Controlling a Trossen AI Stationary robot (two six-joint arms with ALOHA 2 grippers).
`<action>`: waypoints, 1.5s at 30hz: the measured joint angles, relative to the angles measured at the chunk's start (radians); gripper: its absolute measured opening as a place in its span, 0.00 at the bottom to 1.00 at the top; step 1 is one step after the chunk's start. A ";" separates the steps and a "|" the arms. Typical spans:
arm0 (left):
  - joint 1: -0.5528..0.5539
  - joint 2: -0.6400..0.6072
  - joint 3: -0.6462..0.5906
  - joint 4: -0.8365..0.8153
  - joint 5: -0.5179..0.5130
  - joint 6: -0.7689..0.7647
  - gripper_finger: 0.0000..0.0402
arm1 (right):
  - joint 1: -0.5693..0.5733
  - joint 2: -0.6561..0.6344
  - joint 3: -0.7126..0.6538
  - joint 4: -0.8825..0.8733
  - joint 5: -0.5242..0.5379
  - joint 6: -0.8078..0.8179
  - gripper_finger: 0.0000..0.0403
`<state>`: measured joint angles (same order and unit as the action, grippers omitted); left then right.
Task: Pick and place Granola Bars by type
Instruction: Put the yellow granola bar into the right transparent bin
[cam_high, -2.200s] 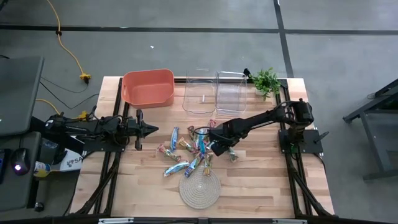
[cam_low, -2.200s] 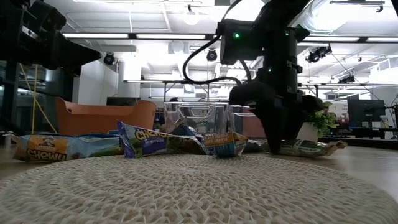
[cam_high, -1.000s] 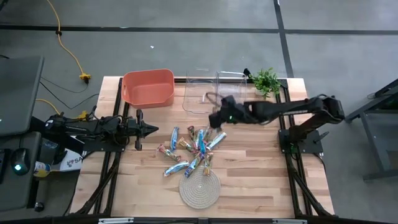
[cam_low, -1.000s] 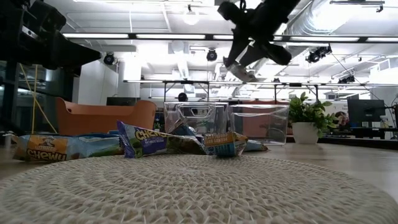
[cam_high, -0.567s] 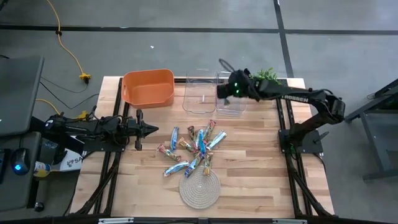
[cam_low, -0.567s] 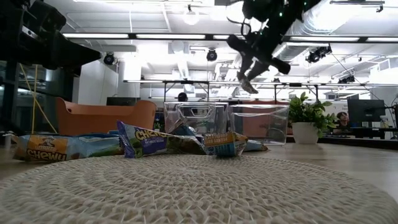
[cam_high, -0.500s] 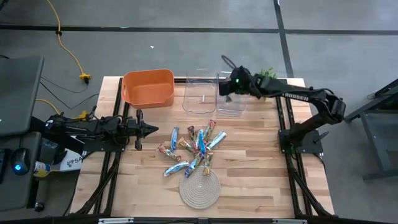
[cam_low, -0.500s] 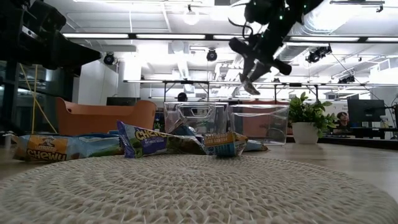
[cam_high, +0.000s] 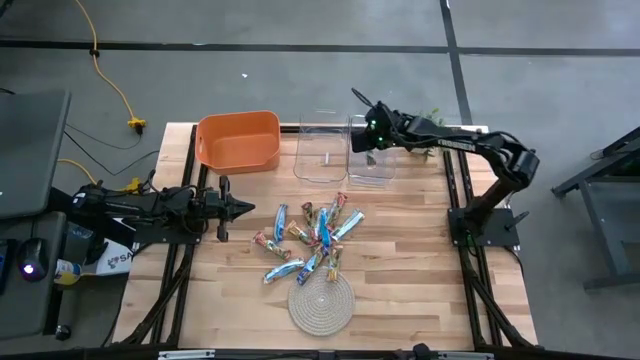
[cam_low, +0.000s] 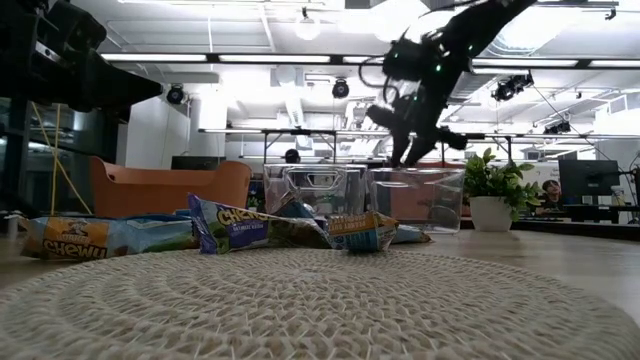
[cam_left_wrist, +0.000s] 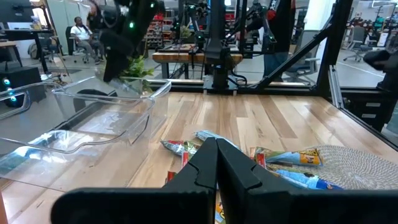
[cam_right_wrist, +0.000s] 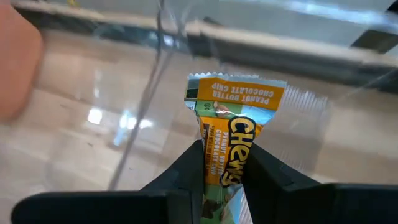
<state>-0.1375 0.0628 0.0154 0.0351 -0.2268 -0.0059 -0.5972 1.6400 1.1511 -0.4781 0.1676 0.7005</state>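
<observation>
From overhead you can only see that your right gripper (cam_high: 366, 138) sits over the right-hand clear bin (cam_high: 372, 150), the one next to the plant (cam_high: 428, 125). You can't make out what it's carrying. The right wrist view fills that in: the jaws are pinching a granola bar (cam_right_wrist: 229, 140), which sticks straight out from between them over the bin's clear wall. The wrapper is orange up top reading "peanut butter chocolate chip", with pale blue and yellow "Chewy" lettering, crimped at the far end.

The low view adds that the gripper (cam_low: 402, 150) hangs just above the bin's rim, not down inside it.

The rest of the granola bars (cam_high: 312, 238) lie in a loose pile on the worktop (cam_high: 420, 260), well back from those jaws, between the bins and the rope mat (cam_high: 320, 302). There's a mix of blue, reddish and greenish wrappers.

Your left gripper (cam_high: 240, 209) waits off to the pile's side, jaws pressed together. Its wrist view shows the dark fingers (cam_left_wrist: 214, 168) meeting in a point, with a few bars just ahead.
</observation>
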 joint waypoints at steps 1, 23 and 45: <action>0.000 0.000 0.000 0.000 0.000 0.000 0.00 | 0.000 0.014 0.000 -0.003 -0.011 0.004 0.19; 0.000 0.000 0.000 0.000 0.000 0.000 0.00 | 0.000 0.056 0.000 -0.018 -0.035 0.007 0.23; 0.000 0.000 0.000 0.000 0.000 0.000 0.00 | 0.000 0.056 0.000 -0.018 -0.074 -0.028 0.46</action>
<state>-0.1377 0.0630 0.0157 0.0351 -0.2272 -0.0059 -0.5971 1.6962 1.1511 -0.4957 0.0938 0.6729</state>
